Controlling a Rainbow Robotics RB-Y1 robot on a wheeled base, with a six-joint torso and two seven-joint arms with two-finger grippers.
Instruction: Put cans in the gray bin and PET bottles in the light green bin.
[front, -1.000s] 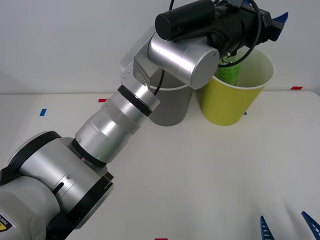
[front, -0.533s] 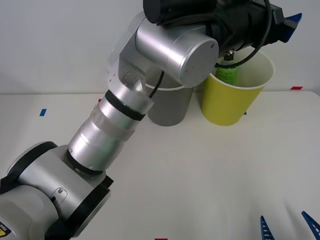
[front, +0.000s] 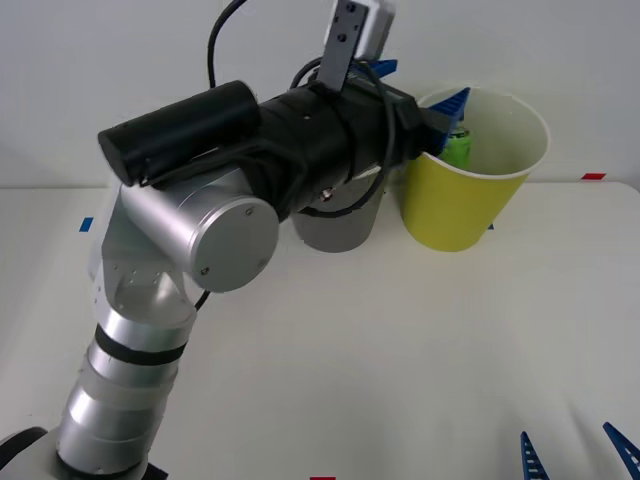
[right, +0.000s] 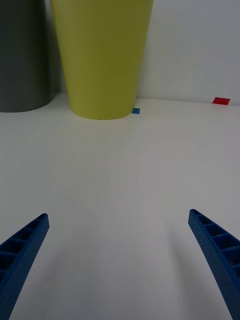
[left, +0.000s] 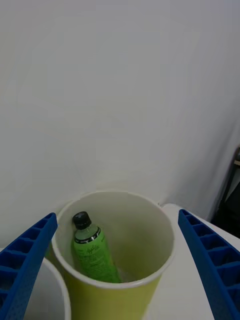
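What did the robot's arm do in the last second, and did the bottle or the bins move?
The left gripper pulled back from above the light green bin toward the robot, fingers open and empty. The PET bottle stayed leaning inside that bin. The gray bin and the right gripper, low near the table's edge, stayed put.

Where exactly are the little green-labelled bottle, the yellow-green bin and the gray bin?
PET bottle (left: 93, 252), left wrist view, on its green label.
Light green bin (front: 455, 210), front view, on its outer wall.
Gray bin (right: 22, 60), right wrist view, on its outer wall.
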